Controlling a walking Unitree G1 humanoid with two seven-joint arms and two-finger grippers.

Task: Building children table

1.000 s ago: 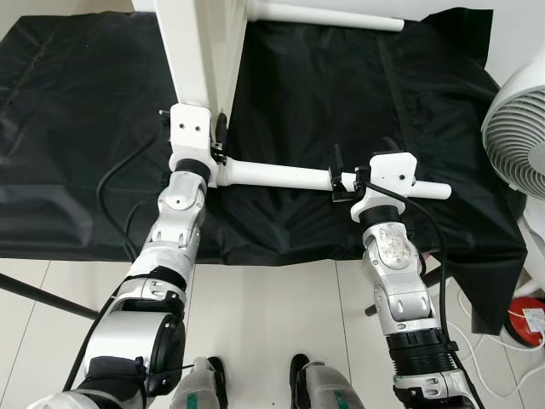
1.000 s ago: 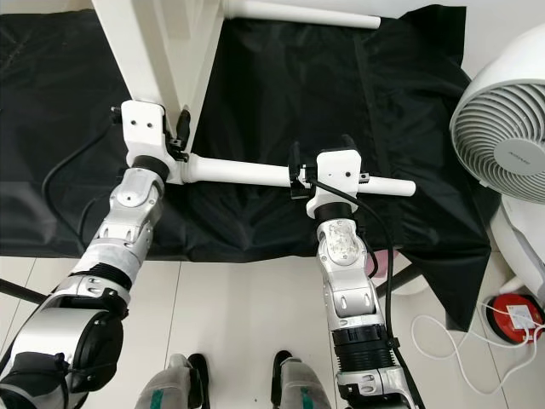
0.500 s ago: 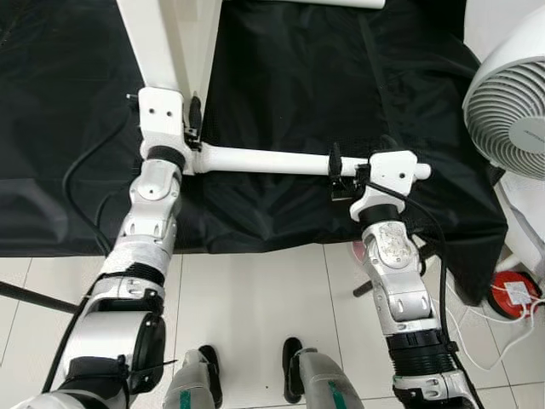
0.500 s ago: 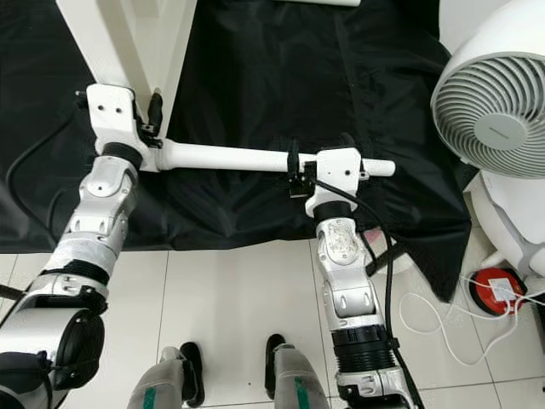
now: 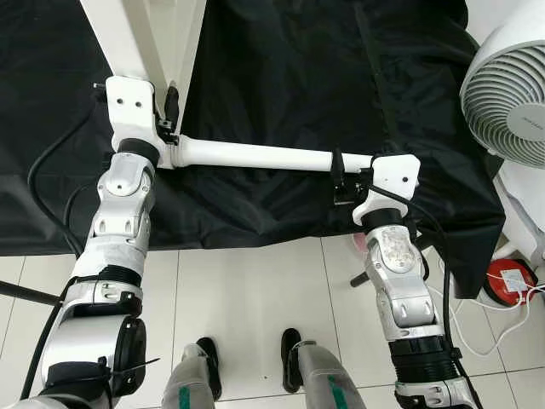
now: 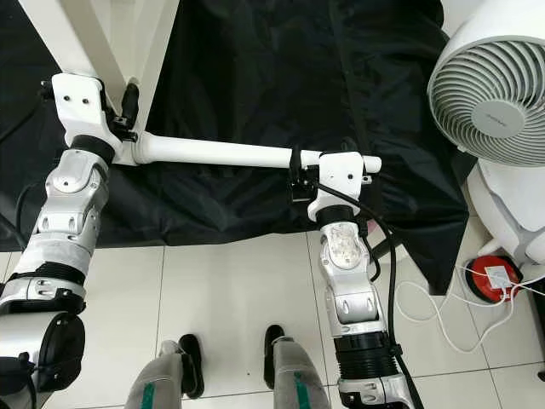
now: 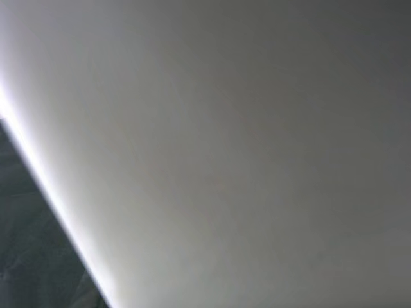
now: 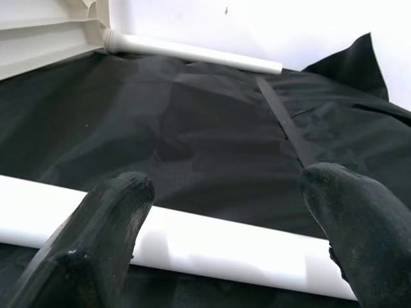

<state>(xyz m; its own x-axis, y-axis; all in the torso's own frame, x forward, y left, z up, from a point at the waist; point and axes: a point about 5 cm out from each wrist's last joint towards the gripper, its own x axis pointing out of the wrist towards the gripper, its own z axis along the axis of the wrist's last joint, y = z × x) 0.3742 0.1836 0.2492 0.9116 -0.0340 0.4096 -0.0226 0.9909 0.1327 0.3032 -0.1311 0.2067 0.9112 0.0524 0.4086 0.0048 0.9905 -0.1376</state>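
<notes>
1. While the head camera has shifted over the last second, left eye view shows the white table leg (image 5: 255,156) running level over the black sheet (image 5: 281,77), one end at the white table panel (image 5: 140,38) beside the left gripper (image 5: 170,106), the other reaching the right gripper (image 5: 339,177); the leg stays seated at the panel, so joining looks under way; left finger state cannot tell
2. Right eye view: fan (image 6: 494,81) just beside the sheet's right edge, red plug (image 6: 485,279) and cables on tiles (image 6: 230,298) – tight on the right, open floor toward the robot's feet
3. Left wrist view: blurred white surface, close up
4. Right wrist view: fingers (image 8: 103,224) apart, both over the leg without clamping; a second leg (image 8: 192,54) on the far side
</notes>
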